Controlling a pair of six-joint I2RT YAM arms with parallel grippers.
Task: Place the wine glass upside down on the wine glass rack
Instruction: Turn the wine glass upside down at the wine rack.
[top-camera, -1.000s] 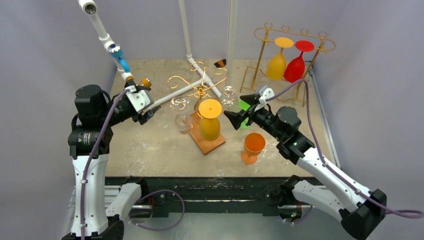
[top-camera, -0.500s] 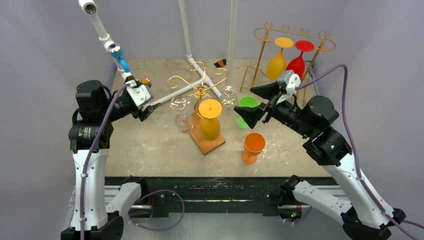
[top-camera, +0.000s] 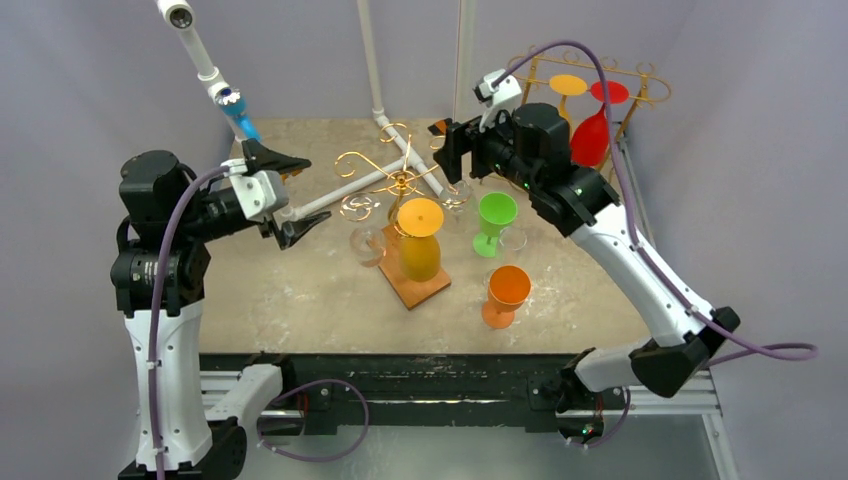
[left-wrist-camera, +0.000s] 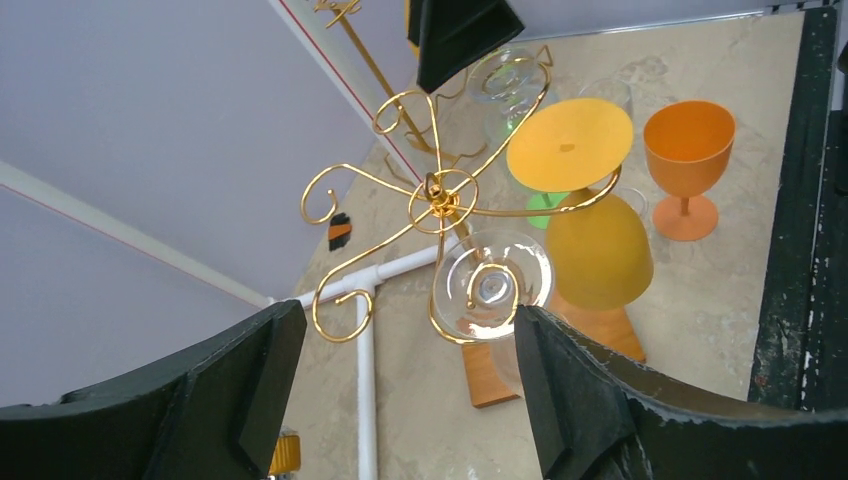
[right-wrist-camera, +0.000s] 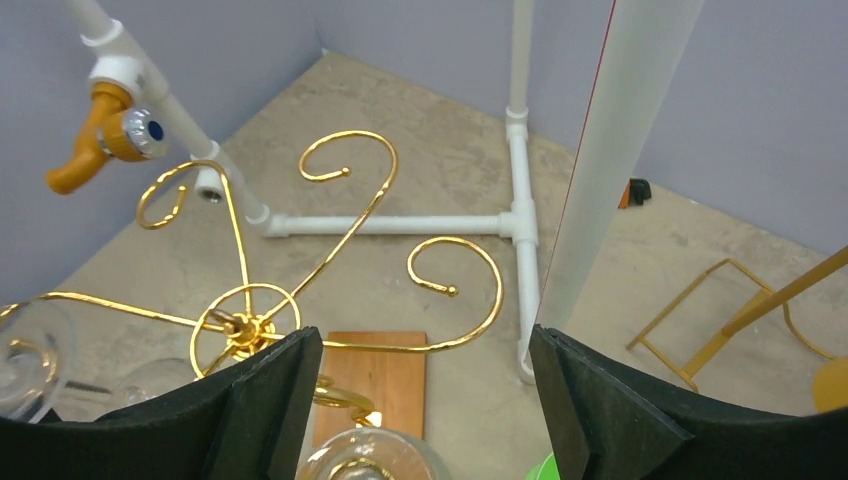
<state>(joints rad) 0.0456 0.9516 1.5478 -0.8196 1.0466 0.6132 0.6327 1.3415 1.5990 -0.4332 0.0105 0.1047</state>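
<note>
right gripper (right-wrist-camera: 425, 345) jaws: gold rack (right-wrist-camera: 243, 327) curls straight ahead between them, white pole (right-wrist-camera: 625, 150) just beyond the right-side one

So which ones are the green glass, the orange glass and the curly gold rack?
green glass (top-camera: 497, 212): top view, on its bowl.
orange glass (top-camera: 509, 286): top view, on its bowl.
curly gold rack (left-wrist-camera: 439, 192): left wrist view, on its centre hub.

I record that the right wrist view's bottom edge cuts off a clear glass (right-wrist-camera: 365, 452) and the green glass (right-wrist-camera: 545, 472).

You get bright, even light with soft shadows on the tabletop (top-camera: 300, 290); every view looks sharp.
</note>
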